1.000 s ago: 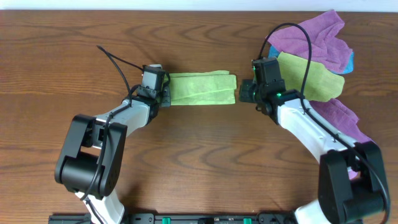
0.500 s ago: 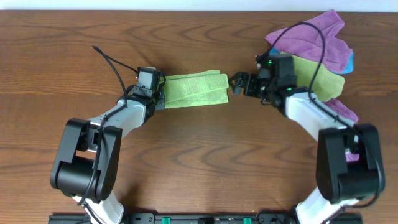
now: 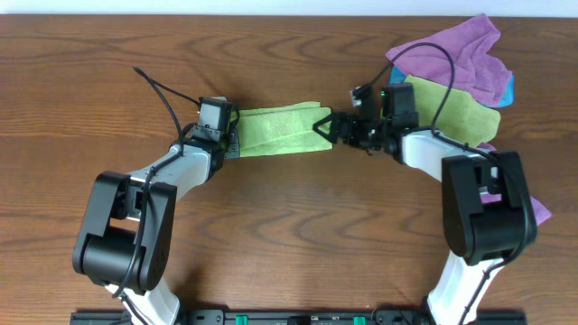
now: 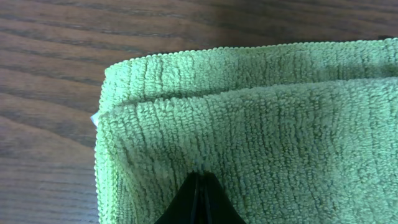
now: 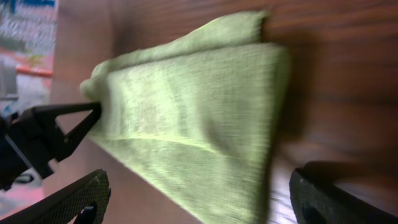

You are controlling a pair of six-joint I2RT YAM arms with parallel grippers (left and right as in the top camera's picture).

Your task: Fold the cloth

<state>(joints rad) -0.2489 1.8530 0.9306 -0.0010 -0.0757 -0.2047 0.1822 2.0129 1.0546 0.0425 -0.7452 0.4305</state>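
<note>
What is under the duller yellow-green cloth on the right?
Purple cloth shows beyond the far edge of the yellow-green cloth, and a blue sliver at its right. What lies directly beneath is covered.

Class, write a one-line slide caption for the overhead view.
Left gripper pinches the folded lime-green cloth; right gripper, jaws open, sits at its other end.

Lime-green cloth (image 3: 275, 131) lay folded as a strip on wooden table (image 3: 90, 81), left gripper (image 3: 237, 137) at its left end, right gripper (image 3: 323, 126) at right end, purple cloths (image 3: 452, 54) heaped beside.
</note>
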